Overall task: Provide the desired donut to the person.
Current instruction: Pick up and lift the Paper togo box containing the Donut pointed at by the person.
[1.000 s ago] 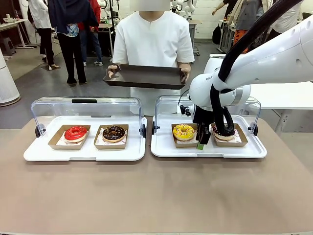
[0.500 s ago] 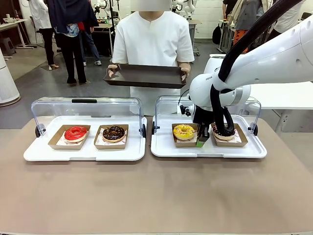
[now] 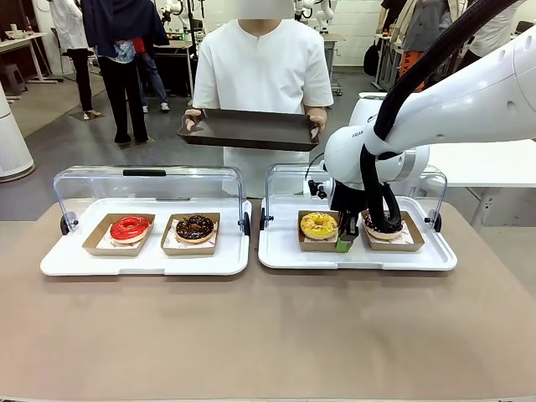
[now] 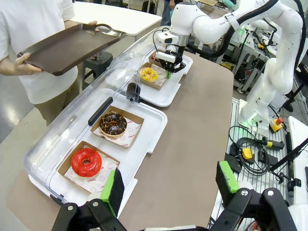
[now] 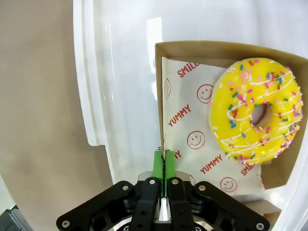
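Note:
A yellow sprinkled donut (image 3: 319, 224) (image 5: 257, 118) lies in a brown cardboard tray (image 3: 319, 244) (image 5: 192, 48) inside the right white case (image 3: 276, 251). My right gripper (image 3: 346, 237) (image 5: 164, 156) is shut on that cardboard tray's edge, beside the donut. The person (image 3: 264, 75) in a white shirt stands across the table, holding out a dark serving tray (image 3: 249, 130) (image 4: 72, 43) with both hands. My left gripper (image 4: 169, 182) hangs open above the table's left end, nothing between its green pads (image 4: 113, 185).
The left case (image 3: 50, 260) holds a red donut (image 3: 130, 227) (image 4: 87, 162) and a chocolate donut (image 3: 195, 226) (image 4: 114, 123). Another donut (image 3: 385, 226) sits right of my right gripper, partly behind its cable. Both clear lids (image 3: 146, 180) stand open at the back.
My right gripper has shut on the cardboard tray's edge. The tray with the yellow donut has shifted slightly to the right.

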`<state>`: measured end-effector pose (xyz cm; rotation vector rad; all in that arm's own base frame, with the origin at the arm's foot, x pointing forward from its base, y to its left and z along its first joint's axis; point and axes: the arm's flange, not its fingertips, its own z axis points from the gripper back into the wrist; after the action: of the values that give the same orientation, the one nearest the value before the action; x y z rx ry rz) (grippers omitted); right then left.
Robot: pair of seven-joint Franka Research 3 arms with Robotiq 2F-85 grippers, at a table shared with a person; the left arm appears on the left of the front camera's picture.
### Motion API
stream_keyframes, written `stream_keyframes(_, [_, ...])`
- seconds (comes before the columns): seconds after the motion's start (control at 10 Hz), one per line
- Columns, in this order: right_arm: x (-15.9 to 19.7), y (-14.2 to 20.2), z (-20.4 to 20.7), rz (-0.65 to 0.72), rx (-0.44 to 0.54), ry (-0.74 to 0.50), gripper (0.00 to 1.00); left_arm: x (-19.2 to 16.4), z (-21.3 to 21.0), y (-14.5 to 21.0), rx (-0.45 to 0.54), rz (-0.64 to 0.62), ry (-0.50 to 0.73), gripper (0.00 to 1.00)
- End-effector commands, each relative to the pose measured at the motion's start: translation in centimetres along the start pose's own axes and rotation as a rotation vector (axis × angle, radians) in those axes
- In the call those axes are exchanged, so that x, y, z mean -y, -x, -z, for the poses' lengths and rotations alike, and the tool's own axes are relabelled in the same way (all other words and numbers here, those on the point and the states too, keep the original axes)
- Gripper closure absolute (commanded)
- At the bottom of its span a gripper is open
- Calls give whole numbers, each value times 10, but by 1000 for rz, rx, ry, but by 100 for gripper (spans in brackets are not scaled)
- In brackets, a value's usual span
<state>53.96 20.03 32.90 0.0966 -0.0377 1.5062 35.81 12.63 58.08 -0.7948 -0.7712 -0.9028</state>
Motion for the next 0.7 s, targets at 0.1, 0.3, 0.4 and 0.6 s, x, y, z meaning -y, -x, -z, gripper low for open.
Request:
stream_keyframes(0.1, [7,6,23,-9,-58,-26,100,0,-1,-1,15,10,7,0])
stream_keyframes(0.3, [-1,1,17,-4,-55,-26,100,0,-1,-1,15,10,7,0])
stream_keyframes(0.4, [-9,-5,11,0,-59,-40,100,0,-1,-1,15,10,7,0])
stream_keyframes(0.6, [-32,-18,-6,-24,-74,-32,100,0,-1,-1,15,10,7,0])
